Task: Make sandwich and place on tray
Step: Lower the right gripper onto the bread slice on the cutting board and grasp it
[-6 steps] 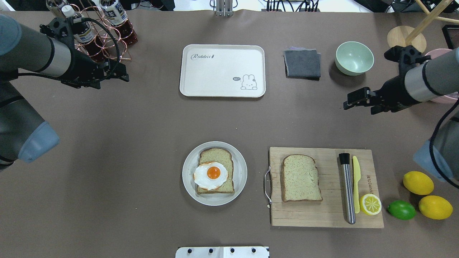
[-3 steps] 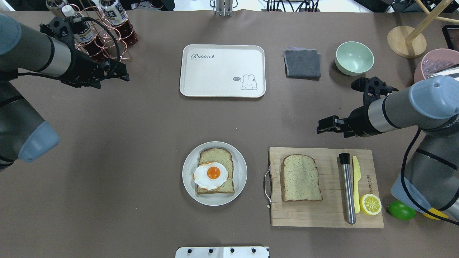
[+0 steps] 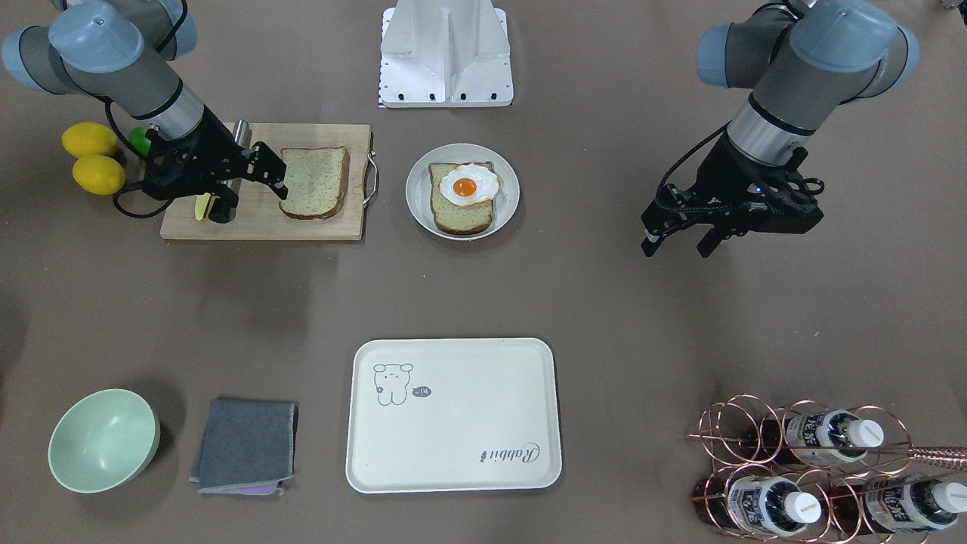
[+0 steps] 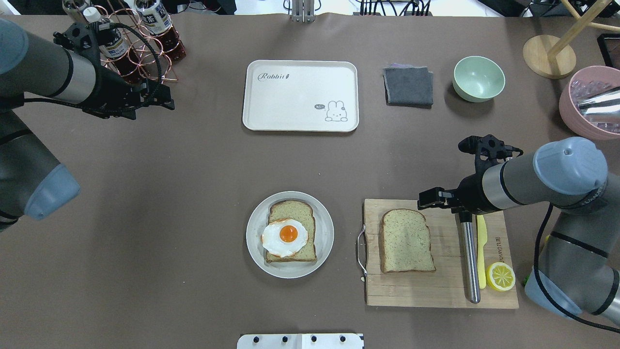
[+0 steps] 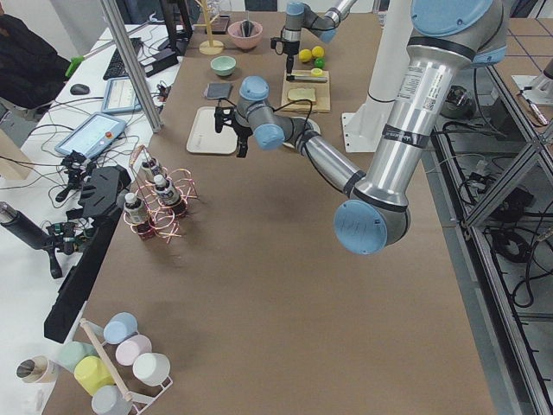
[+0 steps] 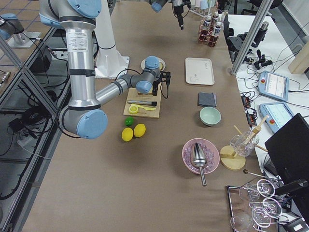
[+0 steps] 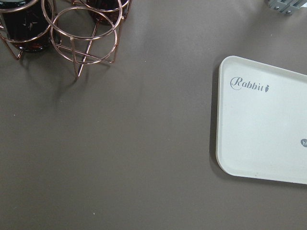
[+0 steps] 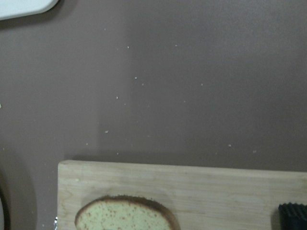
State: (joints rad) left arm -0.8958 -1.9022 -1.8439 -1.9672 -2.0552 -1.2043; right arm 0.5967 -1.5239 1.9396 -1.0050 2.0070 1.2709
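One bread slice (image 4: 406,241) lies on the wooden cutting board (image 4: 438,291). It also shows in the front view (image 3: 313,181) and partly in the right wrist view (image 8: 124,215). The other bread slice (image 4: 295,213) lies on a round white plate (image 4: 325,232) with the fried egg (image 4: 285,237) on top. The cream tray (image 4: 300,95) is bare at the far middle; it also shows in the front view (image 3: 453,414) and the left wrist view (image 7: 264,124). My right gripper (image 4: 423,200) is open and hovers over the board's far edge, by the slice's far right corner. My left gripper (image 4: 164,101) is open beside the bottle rack.
A steel rod (image 4: 470,257), a yellow knife (image 4: 481,252) and a lemon half (image 4: 501,276) lie on the board's right side. A grey cloth (image 4: 408,86), green bowl (image 4: 478,78) and pink bowl (image 4: 588,109) stand far right. A copper bottle rack (image 4: 131,43) is far left.
My right arm has swung from near the green bowl toward the robot and left, and its gripper now hovers at the cutting board's far edge. The left arm has stayed still.
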